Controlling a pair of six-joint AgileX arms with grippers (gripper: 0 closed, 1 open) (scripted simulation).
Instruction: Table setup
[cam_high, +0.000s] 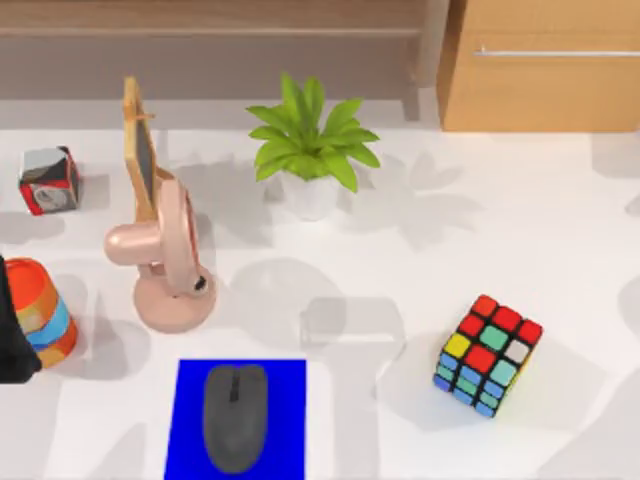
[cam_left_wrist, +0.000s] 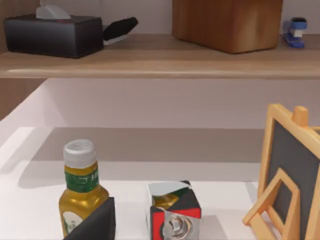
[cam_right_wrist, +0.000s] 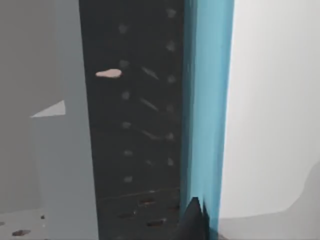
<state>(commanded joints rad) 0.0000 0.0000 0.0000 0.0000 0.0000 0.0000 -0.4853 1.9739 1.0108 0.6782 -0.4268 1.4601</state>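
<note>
Mouse (cam_high: 235, 417) already on blue mat (cam_high: 190, 440); fan (cam_high: 170, 255), cube (cam_high: 487, 354), plant (cam_high: 312, 145) scattered. Left gripper (cam_high: 12, 335) beside striped cup (cam_high: 45, 310); grip state unreadable.

Dark grey mouse (cam_high: 235, 417) — lying flat, centred on blue mat (cam_high: 190, 420).

From above I see a potted plant (cam_high: 310, 150) at the back of the white surface (cam_high: 480, 230), a pink desk fan (cam_high: 165, 265) and a small wooden easel chalkboard (cam_high: 140, 150) to its left, and a Rubik's cube (cam_high: 487, 354) at the right. On my left wrist camera a shelf (cam_left_wrist: 150, 60) carries a black tissue box (cam_left_wrist: 52, 34), a wooden block (cam_left_wrist: 227, 22) and a blue stapler (cam_left_wrist: 296, 32).
</note>
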